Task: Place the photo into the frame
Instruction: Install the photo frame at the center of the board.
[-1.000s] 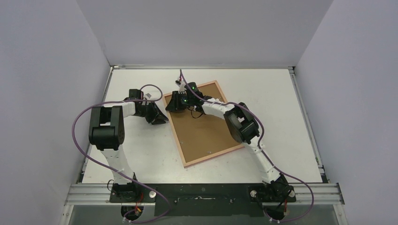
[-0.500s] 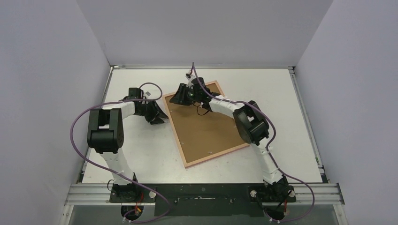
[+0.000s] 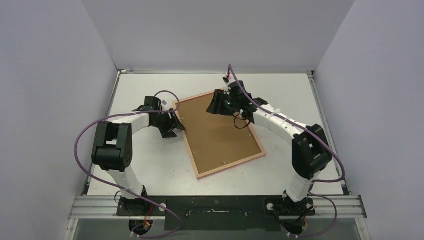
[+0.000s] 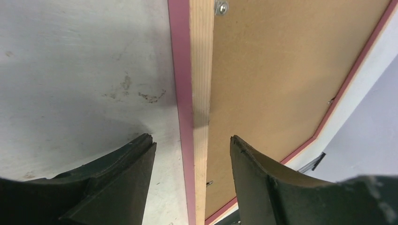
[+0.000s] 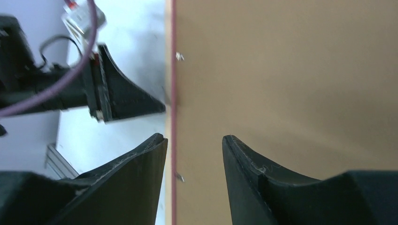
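Note:
The frame [image 3: 231,165] lies back side up on the table, with the brown backing board [image 3: 220,135] filling it. The photo is not in view. My left gripper [image 3: 176,129] is open at the frame's left edge. In the left wrist view my left gripper [image 4: 192,145] straddles the pink and tan rail [image 4: 201,70] without touching it. My right gripper [image 3: 216,104] is open above the backing board. In the right wrist view my right gripper [image 5: 193,140] hovers high above the board, with the thin pink rim [image 5: 172,70] beyond it.
Small metal tabs [image 5: 179,56] sit along the frame's inner edge. White walls enclose the table on three sides. The left arm's fingers [image 5: 126,98] show in the right wrist view, close to the frame's rim. Purple cables loop over both arms.
My right arm has swung to the right, and its gripper moved from the frame's far left part to near its far right corner. My left gripper edged closer to the frame's left edge.

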`<state>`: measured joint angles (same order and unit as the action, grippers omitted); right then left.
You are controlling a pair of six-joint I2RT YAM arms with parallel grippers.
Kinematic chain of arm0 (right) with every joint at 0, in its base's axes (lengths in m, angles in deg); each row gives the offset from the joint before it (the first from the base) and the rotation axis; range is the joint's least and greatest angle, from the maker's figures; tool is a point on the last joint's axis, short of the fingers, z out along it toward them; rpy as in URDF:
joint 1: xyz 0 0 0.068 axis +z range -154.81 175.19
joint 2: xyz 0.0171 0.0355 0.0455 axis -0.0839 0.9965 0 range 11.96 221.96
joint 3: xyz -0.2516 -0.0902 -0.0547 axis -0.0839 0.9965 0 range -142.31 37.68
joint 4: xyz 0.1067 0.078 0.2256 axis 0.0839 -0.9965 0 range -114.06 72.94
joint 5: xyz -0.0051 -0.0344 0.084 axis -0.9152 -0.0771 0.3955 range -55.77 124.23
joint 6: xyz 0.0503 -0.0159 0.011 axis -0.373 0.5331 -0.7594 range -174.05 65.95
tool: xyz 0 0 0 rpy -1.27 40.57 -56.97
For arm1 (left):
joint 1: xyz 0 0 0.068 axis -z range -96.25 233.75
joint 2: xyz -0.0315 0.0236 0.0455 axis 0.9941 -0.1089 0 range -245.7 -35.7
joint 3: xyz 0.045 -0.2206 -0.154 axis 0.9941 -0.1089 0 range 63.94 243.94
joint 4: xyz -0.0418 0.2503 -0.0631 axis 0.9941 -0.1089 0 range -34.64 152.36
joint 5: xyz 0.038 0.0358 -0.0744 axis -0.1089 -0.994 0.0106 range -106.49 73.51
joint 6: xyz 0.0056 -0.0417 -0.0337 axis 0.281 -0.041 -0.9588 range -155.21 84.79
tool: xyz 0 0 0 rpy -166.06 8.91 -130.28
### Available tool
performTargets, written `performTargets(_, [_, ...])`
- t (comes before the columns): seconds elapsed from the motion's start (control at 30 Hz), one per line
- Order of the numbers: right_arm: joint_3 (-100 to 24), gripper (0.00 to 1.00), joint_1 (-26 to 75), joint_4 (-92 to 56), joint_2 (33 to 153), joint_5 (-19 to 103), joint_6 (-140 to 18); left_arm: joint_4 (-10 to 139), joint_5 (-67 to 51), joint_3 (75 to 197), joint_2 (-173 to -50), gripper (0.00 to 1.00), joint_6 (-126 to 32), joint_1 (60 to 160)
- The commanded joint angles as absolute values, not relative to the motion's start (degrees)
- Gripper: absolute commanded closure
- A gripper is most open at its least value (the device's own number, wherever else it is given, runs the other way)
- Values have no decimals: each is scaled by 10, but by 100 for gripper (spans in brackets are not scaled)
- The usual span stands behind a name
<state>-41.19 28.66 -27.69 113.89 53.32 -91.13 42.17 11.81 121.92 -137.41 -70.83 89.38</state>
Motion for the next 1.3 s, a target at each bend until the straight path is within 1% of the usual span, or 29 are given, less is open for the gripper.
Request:
performTargets(0.0, [-347,52,296,-395,1054,480,-871,432,47,1214,-1340,42,-718,912])
performTargets(0.17, [-274,51,320,-431,1006,469,-897,442,27,1194,-1325,42,-718,914])
performTargets(0.3, [-238,51,358,-428,1014,476,-934,482,72,1181,-1338,44,-723,916])
performTargets(0.4, [-233,53,392,-434,1035,471,-953,518,127,1177,-1356,49,-727,916])
performTargets(0.47, [-223,55,406,-430,1046,469,-970,523,136,1178,-1365,52,-729,916])
performTargets(0.57, [-208,57,413,-418,1050,459,-989,517,131,1180,-1373,58,-729,916])
performTargets(0.97, [-204,59,422,-427,1089,451,-987,515,133,1174,-1395,82,-738,916])
performTargets(1.27, [-187,61,429,-443,1086,466,-976,523,141,1169,-1404,95,-746,916])
